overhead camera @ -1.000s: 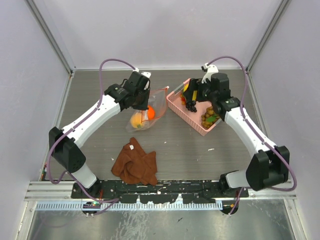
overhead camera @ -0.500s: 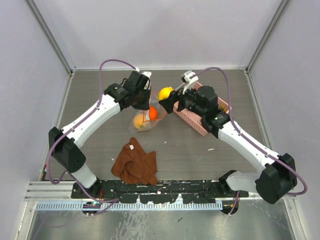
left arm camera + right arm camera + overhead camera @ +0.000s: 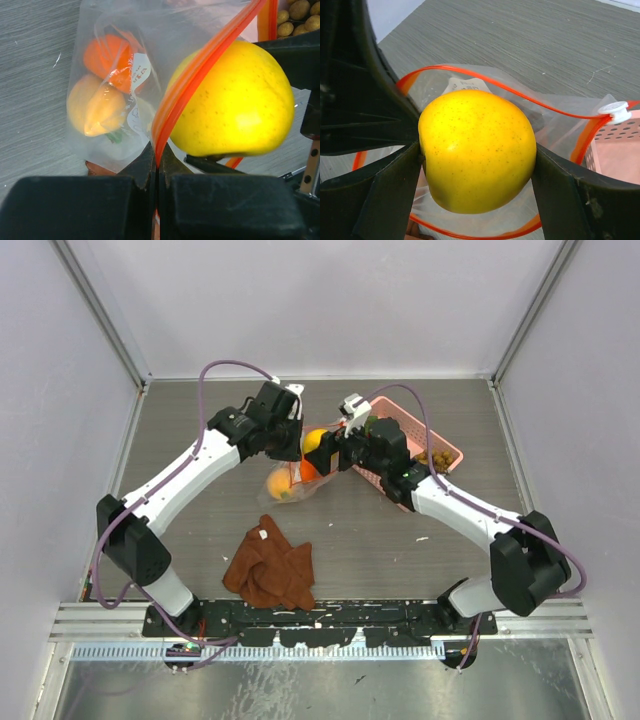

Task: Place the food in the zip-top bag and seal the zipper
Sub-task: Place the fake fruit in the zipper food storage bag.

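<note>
on the grey table [image 3: 400,560] a brown cloth [image 3: 272,568] lies near the front, and a pink basket [image 3: 412,430] with grapes [image 3: 437,456] sits at the back right. the clear bag [image 3: 100,125] lies between the arms, holding an orange fruit [image 3: 107,60] and a yellow-orange one [image 3: 95,107]. the left gripper [image 3: 157,167] is pinched tight on the bag's orange-red zipper strip [image 3: 200,70]. the right gripper [image 3: 477,165] is clamped around a yellow fruit [image 3: 475,135] at the bag's open mouth

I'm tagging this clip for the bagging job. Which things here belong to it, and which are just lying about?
Job: zip-top bag; zipper pinched in left tool; yellow fruit in right tool; orange fruit and yellow-orange fruit inside the bag.
Lying about: rust-brown cloth; pink basket holding the grapes.
</note>
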